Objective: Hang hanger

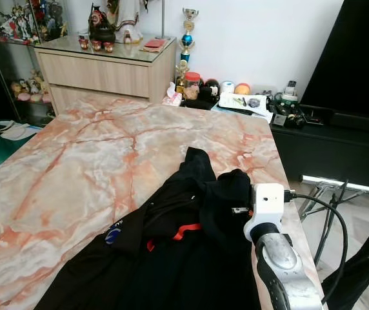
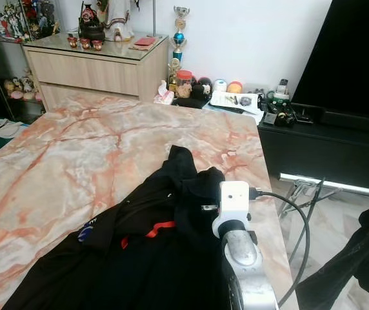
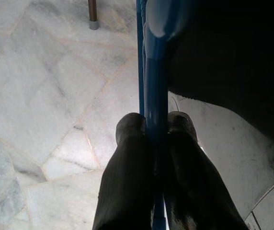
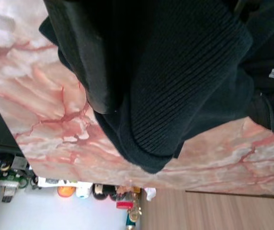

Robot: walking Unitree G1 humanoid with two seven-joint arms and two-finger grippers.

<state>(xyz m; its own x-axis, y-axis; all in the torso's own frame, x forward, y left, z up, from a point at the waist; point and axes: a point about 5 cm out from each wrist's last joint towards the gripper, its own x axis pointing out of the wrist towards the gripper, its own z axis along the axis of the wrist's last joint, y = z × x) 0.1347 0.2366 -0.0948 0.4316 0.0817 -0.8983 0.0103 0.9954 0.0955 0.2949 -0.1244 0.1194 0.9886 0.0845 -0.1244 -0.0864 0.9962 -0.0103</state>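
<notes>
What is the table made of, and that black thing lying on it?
The table looks like polished marble or a marble-look top: pink-orange veins, faint sheen. The black garment looks like soft knit fabric; the right wrist view shows fine ribbing on its cuff.

Even, bright daylight; head views sharp. Soft glare on the bench (image 1: 75,168); the left wrist view is half in shadow.

You have a glossy pink-veined marble table (image 1: 75,174) carrying a matt black garment (image 1: 191,258) of ribbed knit cloth, with a brushed silver metal right arm (image 1: 281,258) at its 3 o'clock, while your left pincer (image 3: 154,127) clamps a smooth, shiny blue plastic hanger (image 3: 154,72).
</notes>
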